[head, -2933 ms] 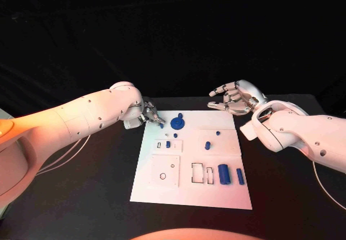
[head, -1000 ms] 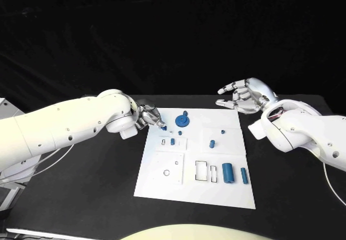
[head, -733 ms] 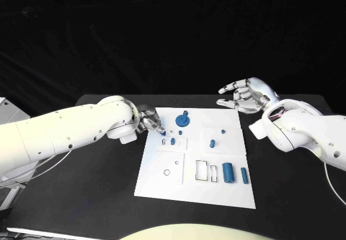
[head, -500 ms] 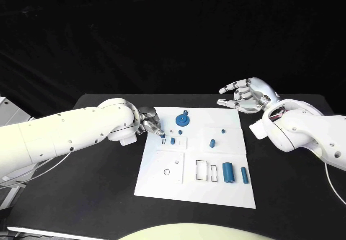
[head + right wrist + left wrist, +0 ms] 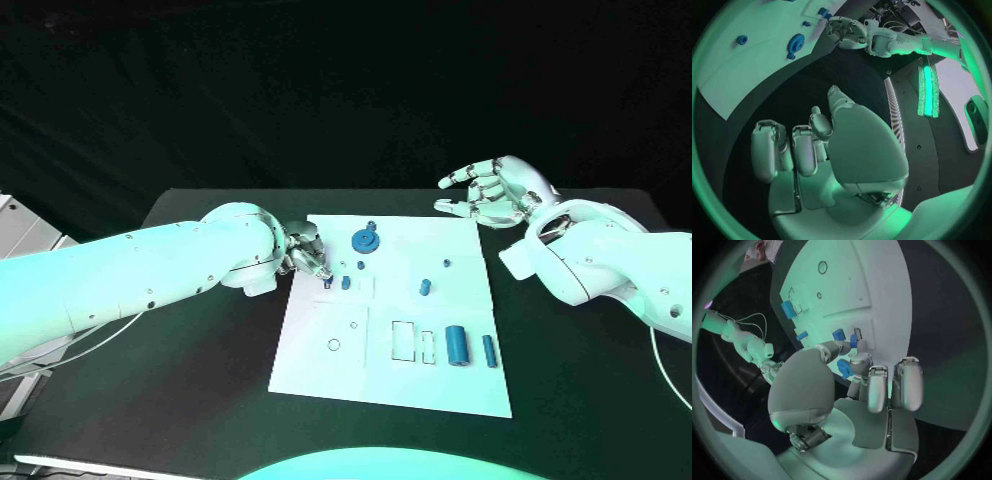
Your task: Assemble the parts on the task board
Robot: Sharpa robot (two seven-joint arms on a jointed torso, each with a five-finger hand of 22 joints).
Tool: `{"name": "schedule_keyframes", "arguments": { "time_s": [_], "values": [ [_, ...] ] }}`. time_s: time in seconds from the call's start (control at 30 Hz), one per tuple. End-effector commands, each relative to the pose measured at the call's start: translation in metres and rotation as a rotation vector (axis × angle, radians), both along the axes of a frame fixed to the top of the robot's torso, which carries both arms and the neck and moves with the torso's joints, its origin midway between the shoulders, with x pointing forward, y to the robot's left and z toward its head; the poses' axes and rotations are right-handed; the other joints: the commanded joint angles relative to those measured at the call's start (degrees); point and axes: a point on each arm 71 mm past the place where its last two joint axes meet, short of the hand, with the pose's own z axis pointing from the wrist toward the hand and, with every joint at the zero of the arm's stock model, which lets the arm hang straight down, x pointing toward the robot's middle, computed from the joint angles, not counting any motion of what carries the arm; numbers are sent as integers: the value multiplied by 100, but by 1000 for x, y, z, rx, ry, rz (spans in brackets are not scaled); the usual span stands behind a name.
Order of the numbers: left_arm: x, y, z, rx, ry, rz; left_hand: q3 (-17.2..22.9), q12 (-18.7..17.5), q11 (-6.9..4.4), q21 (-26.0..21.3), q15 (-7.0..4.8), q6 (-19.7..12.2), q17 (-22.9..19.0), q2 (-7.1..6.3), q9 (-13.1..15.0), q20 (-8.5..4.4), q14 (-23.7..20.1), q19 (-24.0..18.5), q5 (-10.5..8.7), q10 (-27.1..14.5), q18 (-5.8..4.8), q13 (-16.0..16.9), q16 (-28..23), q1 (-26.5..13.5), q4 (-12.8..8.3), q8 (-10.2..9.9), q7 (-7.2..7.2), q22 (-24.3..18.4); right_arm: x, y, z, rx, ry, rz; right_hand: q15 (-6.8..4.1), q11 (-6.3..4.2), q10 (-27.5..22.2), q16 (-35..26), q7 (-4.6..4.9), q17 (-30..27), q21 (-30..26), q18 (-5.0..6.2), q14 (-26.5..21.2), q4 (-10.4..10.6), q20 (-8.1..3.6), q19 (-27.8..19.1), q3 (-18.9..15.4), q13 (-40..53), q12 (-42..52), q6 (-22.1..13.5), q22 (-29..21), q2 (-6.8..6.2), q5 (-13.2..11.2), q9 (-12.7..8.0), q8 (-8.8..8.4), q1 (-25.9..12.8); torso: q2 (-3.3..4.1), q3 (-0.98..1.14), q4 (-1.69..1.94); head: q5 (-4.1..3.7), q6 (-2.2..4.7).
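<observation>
Left hand point(image 5: 306, 257) is down at the far-left part of the task board point(image 5: 389, 380), fingertips pinching a small blue part point(image 5: 329, 283) right over a slot. Right hand point(image 5: 495, 193) hovers spread, holding nothing (off the board's far right corner). Looks like the insertion step; next it needs lining up and pressing straight down.

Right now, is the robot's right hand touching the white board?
Apart. The head view shows the right hand raised beyond the task board's far corner, black table between them.
</observation>
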Motion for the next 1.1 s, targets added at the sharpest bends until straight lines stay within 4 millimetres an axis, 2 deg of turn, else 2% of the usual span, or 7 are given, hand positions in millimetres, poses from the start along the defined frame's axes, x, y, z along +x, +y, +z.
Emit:
{"name": "schedule_keyframes", "arguments": {
  "time_s": [0.03,1.1],
  "values": [
    [-2,-2,-2,35,12,-43,1043,-47,-16,12,-41,121,1381,52,83,1,547,30,15,-5,-51,-17,19,27,-1072,0,-77,385,-1,2,1,1,-9,14,3,-22,-17,-18,-10,523,-24,105,308,-12,12,97,16,-6,11,-30,1070,37,11,5,33,12,-1,1,-5,-4,-14],
    [-2,-1,-5,39,49,-31,1045,-52,-18,4,-42,124,1388,52,83,-1,549,16,13,0,-47,-13,23,28,-1078,-7,-78,369,-2,0,1,2,-8,11,3,-22,-17,-18,-10,523,-24,105,308,-12,12,97,16,-6,11,-30,1070,37,11,5,33,12,0,4,2,-30,-23]
  ]
}}
